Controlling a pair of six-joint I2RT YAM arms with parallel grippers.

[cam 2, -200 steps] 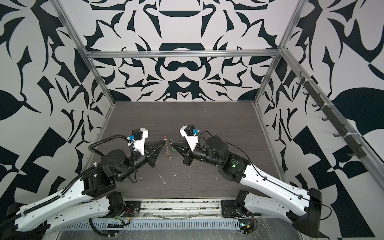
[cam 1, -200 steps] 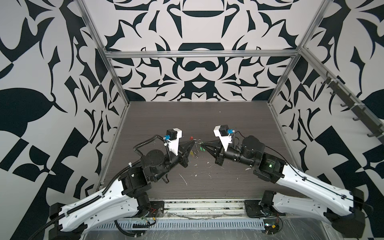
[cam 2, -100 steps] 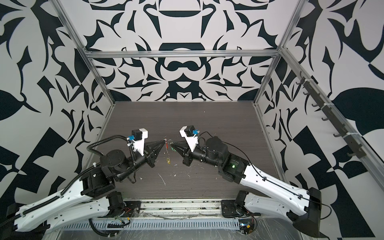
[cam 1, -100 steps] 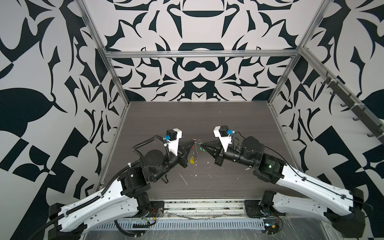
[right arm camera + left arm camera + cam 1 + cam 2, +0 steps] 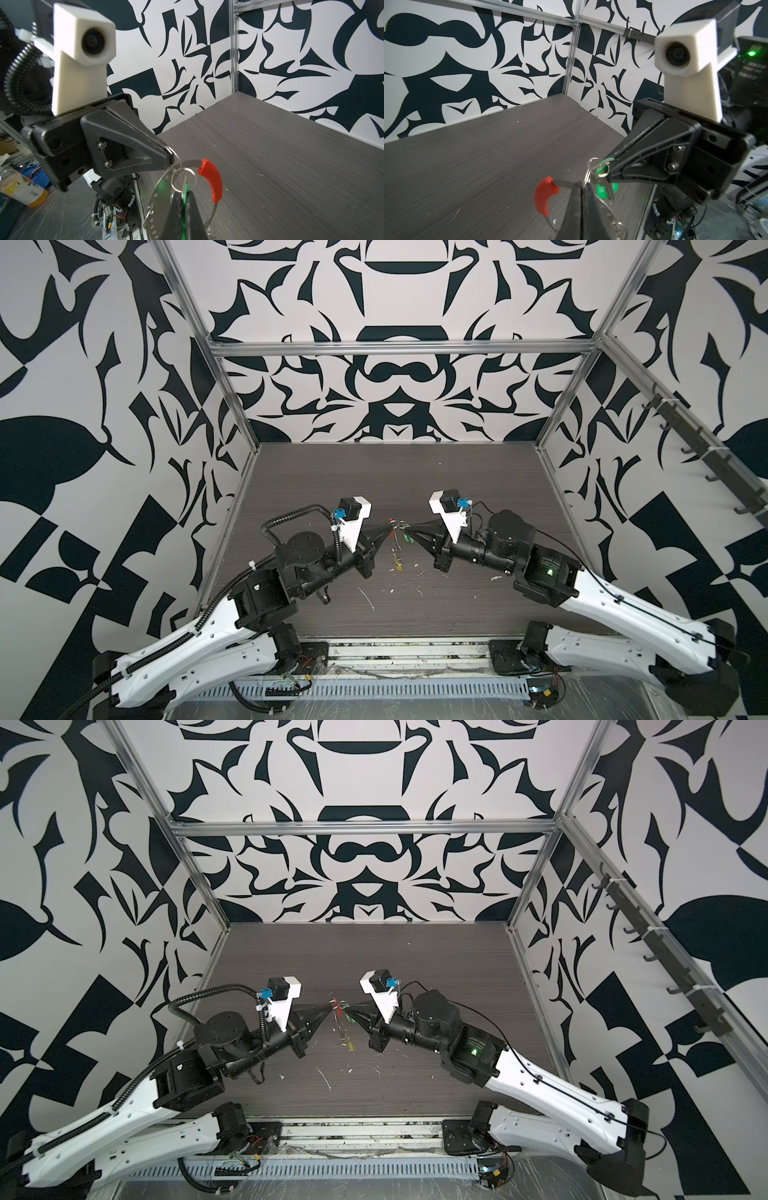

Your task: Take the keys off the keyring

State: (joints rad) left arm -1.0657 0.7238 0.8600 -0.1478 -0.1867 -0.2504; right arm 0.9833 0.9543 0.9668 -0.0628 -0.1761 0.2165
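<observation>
Both grippers meet above the middle of the dark table (image 5: 415, 481). My left gripper (image 5: 388, 526) (image 5: 581, 186) is shut on the keyring (image 5: 605, 206) (image 5: 159, 193), a thin grey holed band, right beside the red curved strip (image 5: 545, 195) (image 5: 212, 182). Facing it, my right gripper (image 5: 410, 533) (image 5: 185, 194) is shut on the green key (image 5: 184, 200) (image 5: 604, 190), which hangs from a small wire loop (image 5: 182, 178) threaded on the band. The hoop hangs down between the grippers with the yellow key (image 5: 398, 568) (image 5: 350, 1047) at its low end; whether it touches the table I cannot tell.
White scraps (image 5: 370, 602) lie on the table near the front. A bottle of orange liquid (image 5: 20, 189) lies beyond the front edge. A rail of hooks (image 5: 706, 452) runs along the right wall. Patterned walls close in three sides.
The yellow key still hangs under the grippers, where it already showed a second ago. Both arms have hardly moved and both grippers stay shut.
</observation>
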